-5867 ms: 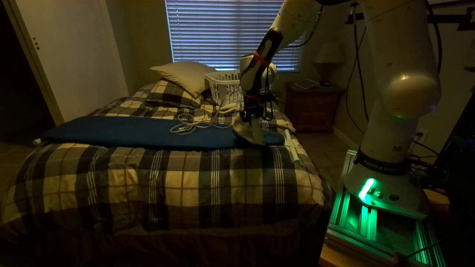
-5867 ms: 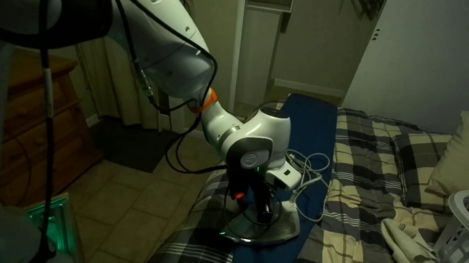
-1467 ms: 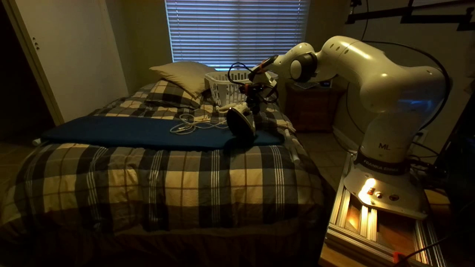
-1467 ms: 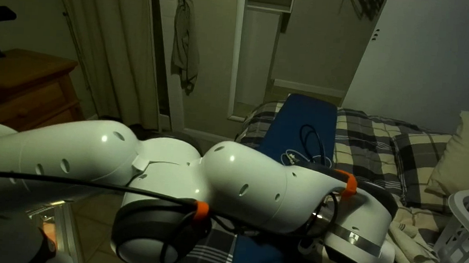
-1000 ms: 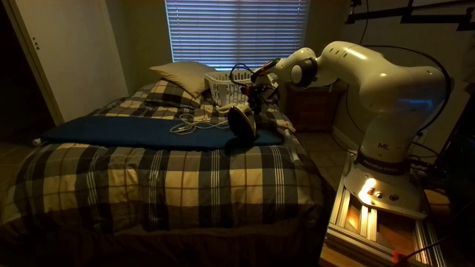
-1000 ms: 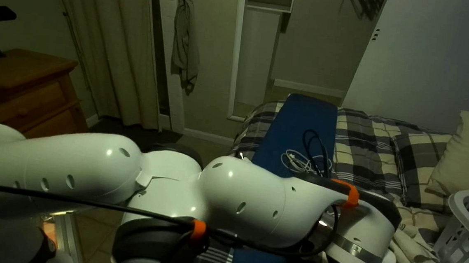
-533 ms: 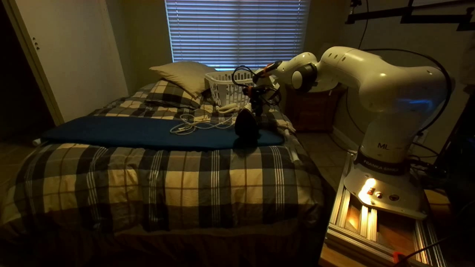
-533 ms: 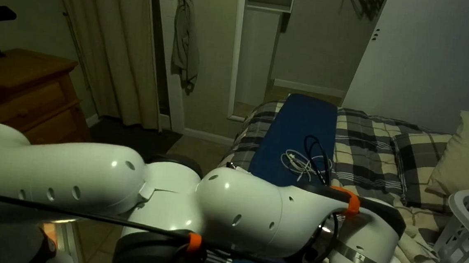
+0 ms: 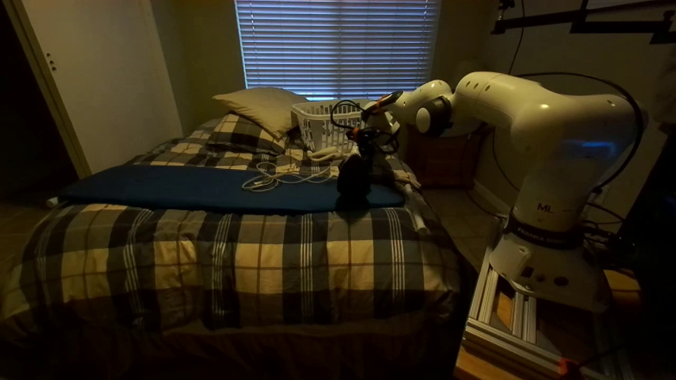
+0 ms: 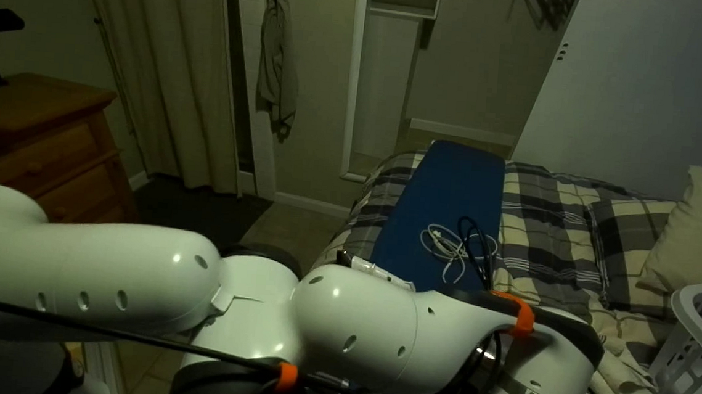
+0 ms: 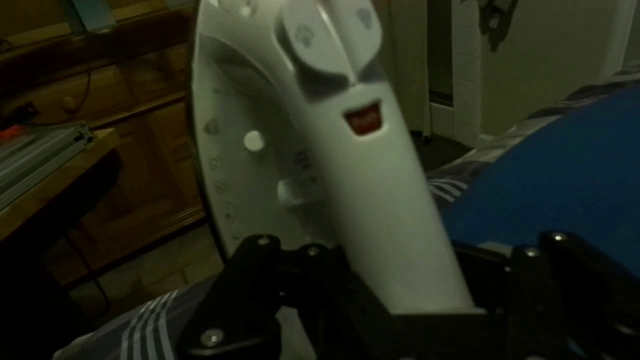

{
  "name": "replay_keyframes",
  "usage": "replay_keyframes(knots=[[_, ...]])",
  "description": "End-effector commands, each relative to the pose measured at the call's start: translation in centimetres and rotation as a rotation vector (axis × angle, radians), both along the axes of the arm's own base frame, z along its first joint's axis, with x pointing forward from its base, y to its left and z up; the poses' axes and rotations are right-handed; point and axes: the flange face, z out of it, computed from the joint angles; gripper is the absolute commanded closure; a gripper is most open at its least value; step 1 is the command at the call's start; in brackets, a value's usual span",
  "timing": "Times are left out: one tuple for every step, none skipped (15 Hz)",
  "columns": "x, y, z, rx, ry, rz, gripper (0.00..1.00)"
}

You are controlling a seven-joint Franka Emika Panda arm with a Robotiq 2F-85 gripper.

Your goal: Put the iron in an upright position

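Observation:
The iron [image 9: 353, 177] stands close to upright, tip up, over the near right end of the blue ironing board [image 9: 211, 184] in an exterior view. Its dark flat sole faces that camera. I cannot tell whether its heel touches the board. My gripper [image 9: 363, 150] is behind its upper part. In the wrist view, the iron's pale handle [image 11: 390, 200] with a red label shows just beyond the black fingers of my gripper [image 11: 411, 260], which are shut. The fingertips are partly dark. In an exterior view the arm [image 10: 354, 327] hides the iron.
The iron's white cord [image 9: 264, 179] lies looped on the board. A white mesh basket [image 9: 322, 124] stands behind the iron, with a cloth [image 10: 628, 383] beside it. A pale pillow [image 9: 264, 105] is at the bed's head. The plaid bed [image 9: 253, 264] drops off at its near edge.
The iron was lying on the board, then was lifted and tilted. Over the last second my arm has lowered slightly and moved right, turning the iron more upright. The base light has gone off.

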Motion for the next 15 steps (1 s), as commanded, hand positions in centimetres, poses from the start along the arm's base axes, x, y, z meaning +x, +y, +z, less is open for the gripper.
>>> replay_keyframes(knots=[[0.8, -1.4, -1.4, -0.084, 0.012, -0.100, 1.00], [1.0, -1.7, -1.6, -0.098, 0.026, -0.130, 1.00], [1.1, -2.0, -1.8, -0.110, 0.036, -0.153, 1.00], [1.2, -2.1, -1.9, -0.117, 0.050, -0.173, 1.00], [1.3, -2.2, -2.1, -0.130, 0.055, -0.180, 1.00], [1.3, -2.3, -2.1, -0.139, 0.064, -0.187, 1.00], [1.4, -2.4, -2.2, -0.153, 0.072, -0.192, 1.00], [1.4, -2.5, -2.3, -0.165, 0.078, -0.196, 1.00], [1.4, -2.5, -2.4, -0.170, 0.082, -0.194, 1.00], [1.3, -2.5, -2.5, -0.175, 0.081, -0.183, 1.00], [1.2, -2.5, -2.5, -0.178, 0.079, -0.172, 1.00], [1.0, -2.5, -2.6, -0.178, 0.078, -0.166, 1.00], [0.9, -2.6, -2.6, -0.180, 0.080, -0.167, 1.00], [0.8, -2.8, -2.7, -0.184, 0.074, -0.166, 1.00], [0.7, -2.9, -2.7, -0.184, 0.074, -0.165, 1.00]])
